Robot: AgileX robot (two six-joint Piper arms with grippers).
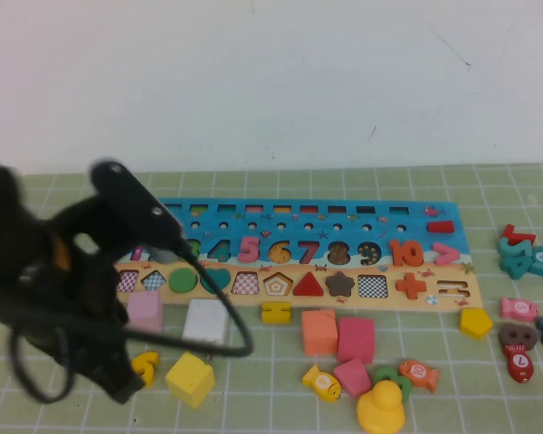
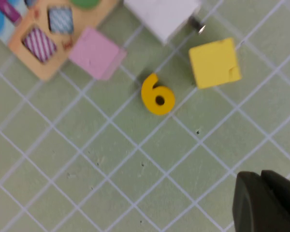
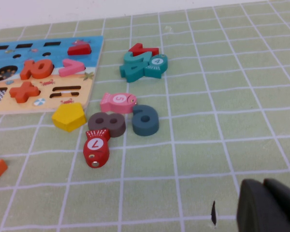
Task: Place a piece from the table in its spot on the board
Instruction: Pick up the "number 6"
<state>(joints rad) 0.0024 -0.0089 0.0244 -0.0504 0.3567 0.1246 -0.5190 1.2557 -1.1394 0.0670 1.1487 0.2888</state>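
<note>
left pincer [image 2: 266,203] hovers over the table [image 1: 271,398], shut and empty. yellow six [image 2: 157,95] lies toward 10 o'clock from it in the wrist view, just beside the board [image 1: 294,282]. right pincer [image 3: 268,205] far off, also shut and empty.

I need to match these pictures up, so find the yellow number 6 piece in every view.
High view: the yellow 6 lies near the front left, partly hidden by the left arm, just left of the yellow cube.
Left wrist view: it lies mid-picture, between the pink block and the yellow cube.
Right wrist view: not in it.
Shared landmark: the yellow cube.
</note>
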